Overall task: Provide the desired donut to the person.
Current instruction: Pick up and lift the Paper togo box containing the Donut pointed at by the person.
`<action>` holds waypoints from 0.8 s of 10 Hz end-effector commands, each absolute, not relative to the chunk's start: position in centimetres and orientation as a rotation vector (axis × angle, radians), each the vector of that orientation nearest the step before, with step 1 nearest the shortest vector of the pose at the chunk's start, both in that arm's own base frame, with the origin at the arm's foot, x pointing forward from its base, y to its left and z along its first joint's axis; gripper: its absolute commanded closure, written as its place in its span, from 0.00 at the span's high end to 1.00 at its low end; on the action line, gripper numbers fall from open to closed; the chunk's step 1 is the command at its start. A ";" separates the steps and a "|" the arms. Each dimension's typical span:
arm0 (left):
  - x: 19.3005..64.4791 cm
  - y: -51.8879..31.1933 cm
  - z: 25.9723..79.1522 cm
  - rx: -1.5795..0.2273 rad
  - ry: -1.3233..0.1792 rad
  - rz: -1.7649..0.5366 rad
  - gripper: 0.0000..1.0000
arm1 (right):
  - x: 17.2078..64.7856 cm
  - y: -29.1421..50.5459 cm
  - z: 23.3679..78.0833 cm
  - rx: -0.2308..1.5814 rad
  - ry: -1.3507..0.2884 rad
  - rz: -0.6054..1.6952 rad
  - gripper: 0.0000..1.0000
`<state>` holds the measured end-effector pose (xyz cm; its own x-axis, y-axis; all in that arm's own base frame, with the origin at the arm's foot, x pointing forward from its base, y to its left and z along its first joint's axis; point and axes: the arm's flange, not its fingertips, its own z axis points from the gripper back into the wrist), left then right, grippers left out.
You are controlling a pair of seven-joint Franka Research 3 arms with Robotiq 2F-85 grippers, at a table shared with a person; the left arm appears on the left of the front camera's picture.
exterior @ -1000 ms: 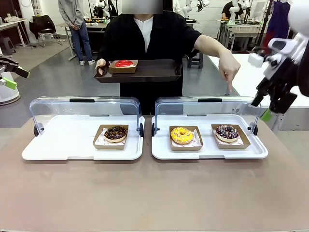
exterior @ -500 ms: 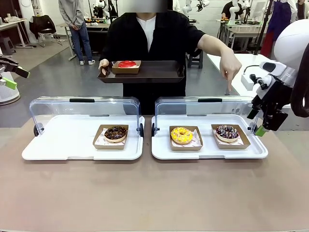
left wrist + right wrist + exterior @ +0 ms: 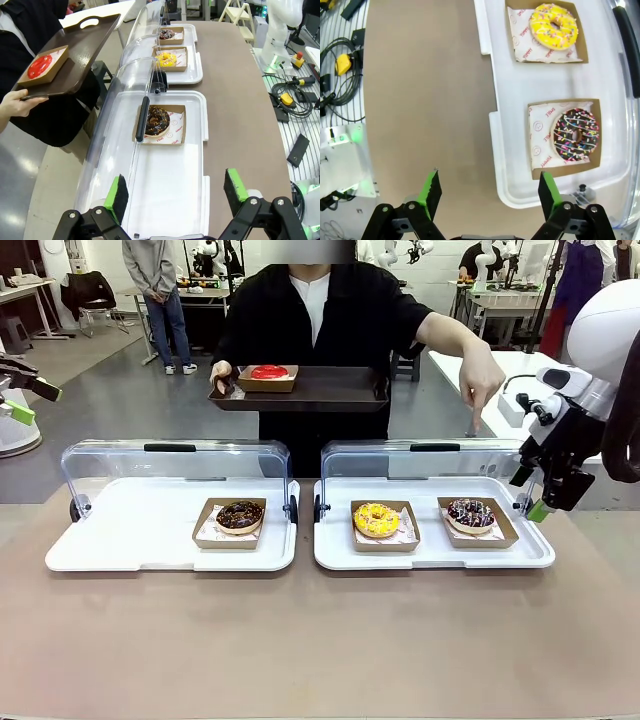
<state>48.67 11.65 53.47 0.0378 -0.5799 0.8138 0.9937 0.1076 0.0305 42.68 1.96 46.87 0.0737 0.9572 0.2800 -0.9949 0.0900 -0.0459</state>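
Near the beige table, left pincer and right pincer both gape empty.

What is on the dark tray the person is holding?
One red donut sits in a brown paper box near one end of the tray. The box floor under the donut is covered.
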 end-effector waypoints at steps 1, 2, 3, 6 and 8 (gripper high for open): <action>48.7 11.7 53.6 -0.686 -0.804 -1.351 1.00 | 42.7 2.0 46.9 0.164 -0.254 1.475 1.00; 48.7 11.7 53.6 -0.686 -0.804 -1.351 1.00 | 42.7 2.0 46.9 0.173 -0.264 1.476 1.00; 48.7 11.7 53.6 -0.686 -0.804 -1.351 1.00 | 43.3 2.4 45.8 0.162 -0.233 1.527 1.00; 48.7 11.7 53.6 -0.686 -0.804 -1.351 1.00 | 44.8 3.6 42.9 0.092 -0.189 1.553 1.00; 48.7 11.7 53.6 -0.686 -0.804 -1.351 1.00 | 45.6 3.3 41.0 0.051 -0.169 1.514 1.00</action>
